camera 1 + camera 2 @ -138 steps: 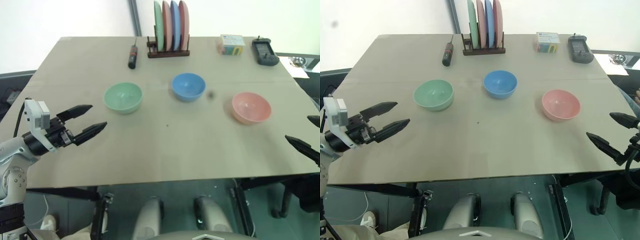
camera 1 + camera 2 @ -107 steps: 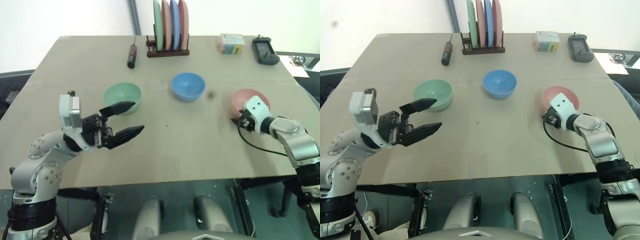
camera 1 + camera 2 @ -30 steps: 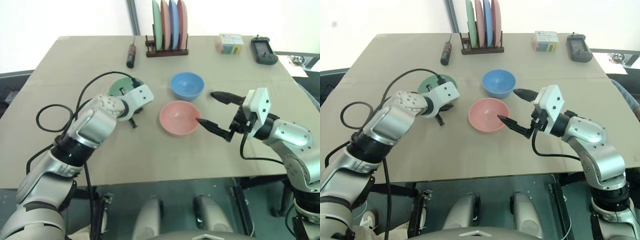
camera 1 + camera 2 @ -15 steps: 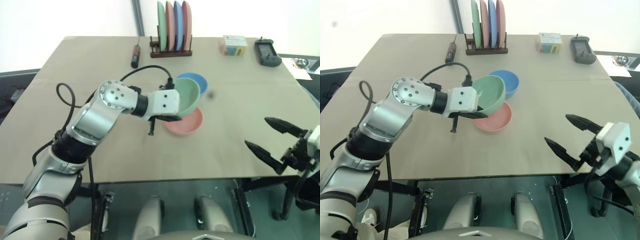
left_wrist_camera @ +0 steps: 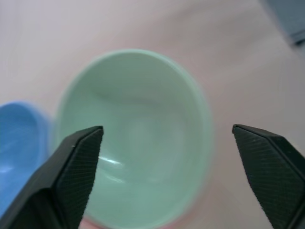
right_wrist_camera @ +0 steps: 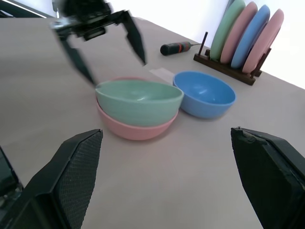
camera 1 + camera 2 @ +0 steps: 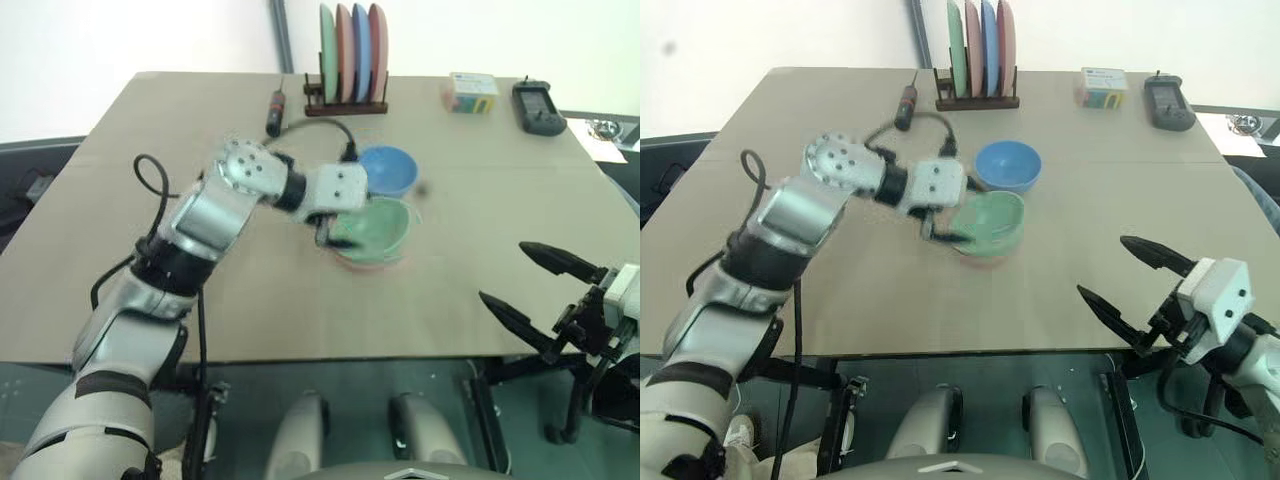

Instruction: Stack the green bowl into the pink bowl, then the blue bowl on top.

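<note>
Now that green bowl [image 6: 139,101] is sitting in pink bowl [image 6: 136,129] mid-frame, we are letting go: left gripper [image 6: 102,43] wide, empty. Right gripper [image 7: 1130,280] wide, empty, lower right. Blue bowl [image 6: 205,94] is waiting next.

The green bowl [image 6: 139,101] sat nested in the pink bowl [image 6: 136,129], a bit tilted, so just the pink rim and lower wall peeked out under it. Both were upright, about mid-table. The blue bowl [image 6: 205,94] stood upright and empty just beside the pair, on the far side.
</note>
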You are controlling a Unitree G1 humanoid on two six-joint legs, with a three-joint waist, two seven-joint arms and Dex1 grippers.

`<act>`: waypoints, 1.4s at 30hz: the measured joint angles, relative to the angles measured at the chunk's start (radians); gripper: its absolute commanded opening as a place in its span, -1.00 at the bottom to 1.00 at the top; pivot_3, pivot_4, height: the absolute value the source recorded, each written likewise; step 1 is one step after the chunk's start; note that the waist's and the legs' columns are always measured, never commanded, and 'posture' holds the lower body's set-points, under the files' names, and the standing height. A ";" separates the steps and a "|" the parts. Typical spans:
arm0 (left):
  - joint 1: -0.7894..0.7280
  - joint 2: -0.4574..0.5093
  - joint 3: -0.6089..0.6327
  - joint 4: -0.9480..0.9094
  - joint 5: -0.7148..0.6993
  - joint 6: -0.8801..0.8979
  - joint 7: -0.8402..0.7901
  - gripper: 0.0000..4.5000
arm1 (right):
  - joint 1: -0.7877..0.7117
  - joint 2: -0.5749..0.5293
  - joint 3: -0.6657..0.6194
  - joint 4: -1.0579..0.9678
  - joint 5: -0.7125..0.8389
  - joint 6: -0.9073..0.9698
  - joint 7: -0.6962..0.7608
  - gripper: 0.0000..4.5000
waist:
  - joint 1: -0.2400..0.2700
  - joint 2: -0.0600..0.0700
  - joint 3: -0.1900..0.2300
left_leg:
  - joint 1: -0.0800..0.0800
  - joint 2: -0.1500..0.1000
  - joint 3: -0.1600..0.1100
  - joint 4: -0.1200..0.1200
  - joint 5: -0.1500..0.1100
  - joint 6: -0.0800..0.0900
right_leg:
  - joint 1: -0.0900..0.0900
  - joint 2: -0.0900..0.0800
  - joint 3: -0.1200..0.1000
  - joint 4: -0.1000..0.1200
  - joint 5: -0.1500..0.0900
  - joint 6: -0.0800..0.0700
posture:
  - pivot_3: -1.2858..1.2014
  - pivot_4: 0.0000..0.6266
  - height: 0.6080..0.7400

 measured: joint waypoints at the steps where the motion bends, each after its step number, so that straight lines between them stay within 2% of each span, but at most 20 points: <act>1: -0.030 0.003 0.000 0.070 0.040 -0.057 0.033 0.99 | -0.008 -0.001 0.013 0.000 -0.002 0.000 -0.004 1.00 | -0.003 0.000 0.000 | 0.000 0.000 0.000 0.000 0.000 0.000 | 0.000 0.000 0.000 0.000 0.000 0.000 | 0.03 -0.52 1.00; 3: -0.077 0.009 -0.009 0.193 0.116 -0.185 0.087 0.99 | -0.028 -0.003 0.034 0.003 -0.006 0.002 -0.017 1.00 | -0.006 0.000 0.000 | 0.000 0.000 0.001 -0.001 0.000 0.000 | 0.000 0.000 0.001 0.000 0.000 0.000 | 0.03 -0.52 1.00; 5: -0.146 -0.024 -0.061 0.412 0.231 -0.360 0.172 0.99 | -0.099 -0.017 0.074 0.022 -0.021 0.002 -0.027 1.00 | -0.001 0.000 0.000 | -0.002 0.000 0.001 -0.001 0.000 0.000 | -0.001 0.000 0.001 -0.001 0.000 0.000 | 0.03 -0.52 1.00; 6: -0.153 -0.029 -0.068 0.430 0.240 -0.372 0.181 0.99 | -0.107 -0.019 0.079 0.024 -0.023 0.002 -0.029 1.00 | -0.001 0.000 0.000 | -0.002 0.000 0.001 -0.001 0.000 0.000 | -0.001 0.000 0.001 -0.001 0.000 0.000 | 0.03 -0.52 1.00; 9: -0.237 -0.104 -0.118 0.655 0.349 -0.507 0.300 0.99 | -0.166 -0.031 0.118 0.053 -0.042 0.001 -0.037 1.00 | 0.007 -0.003 0.001 | -0.003 -0.001 -0.001 -0.001 0.000 0.000 | 0.000 0.000 0.000 -0.003 0.002 0.003 | 0.03 -0.52 1.00; 13: -0.309 -0.209 -0.169 0.873 0.461 -0.608 0.452 0.99 | -0.196 -0.032 0.168 0.077 -0.066 0.001 -0.044 1.00 | 0.009 -0.003 0.002 | -0.005 -0.002 -0.001 -0.001 0.000 0.000 | -0.001 -0.001 0.000 -0.005 0.003 0.004 | 0.03 -0.52 1.00; 17: -0.329 -0.296 -0.214 1.005 0.549 -0.636 0.569 0.99 | -0.193 -0.032 0.173 0.090 -0.088 -0.003 -0.048 1.00 | 0.005 -0.003 0.002 | -0.005 -0.002 -0.001 -0.002 0.000 0.000 | -0.001 -0.001 0.000 -0.005 0.002 0.005 | 0.03 -0.52 1.00; 22: -0.337 -0.366 -0.249 1.080 0.625 -0.647 0.649 0.99 | -0.161 -0.032 0.169 0.090 -0.104 -0.019 -0.062 1.00 | -0.001 -0.004 0.002 | -0.004 -0.002 -0.001 -0.002 0.000 0.000 | -0.001 -0.001 0.000 -0.005 0.002 0.005 | 0.03 -0.52 1.00; 25: -0.358 -0.384 -0.274 1.101 0.668 -0.647 0.683 0.66 | -0.150 -0.030 0.166 0.088 -0.107 -0.022 -0.069 1.00 | -0.002 -0.004 0.002 | -0.004 -0.002 -0.001 -0.002 0.000 0.000 | -0.001 -0.001 0.000 -0.004 0.002 0.005 | 0.03 -0.52 1.00; 31: -0.361 -0.403 -0.306 1.129 0.732 -0.647 0.713 -0.49 | -0.134 -0.020 0.166 0.080 -0.111 -0.023 -0.090 1.00 | 0.000 -0.004 0.002 | -0.004 -0.002 -0.001 -0.002 0.000 0.000 | -0.001 -0.001 0.000 -0.004 0.002 0.005 | 0.03 -0.52 1.00; 34: -0.361 -0.407 -0.306 1.141 0.739 -0.647 0.713 -0.95 | -0.126 -0.019 0.166 0.074 -0.112 -0.024 -0.096 1.00 | 0.000 -0.004 0.002 | -0.004 -0.002 -0.001 -0.002 0.000 0.000 | -0.001 -0.001 0.000 -0.004 0.002 0.005 | 0.03 -0.52 1.00; 39: -0.361 -0.406 -0.295 1.141 0.733 -0.665 0.703 -0.95 | -0.117 -0.019 0.165 0.063 -0.112 -0.024 -0.099 1.00 | 0.000 -0.004 0.002 | -0.004 -0.002 -0.001 -0.002 0.000 0.000 | -0.001 -0.001 0.000 -0.004 0.002 0.005 | 0.03 -0.52 1.00; 42: -0.361 -0.374 -0.242 1.133 0.679 -0.727 0.630 -0.95 | -0.114 -0.020 0.162 0.063 -0.113 -0.028 -0.096 1.00 | -0.003 -0.004 0.002 | -0.004 -0.002 -0.001 -0.002 0.000 0.000 | -0.001 -0.001 0.000 -0.003 0.002 0.005 | 0.03 -0.52 1.00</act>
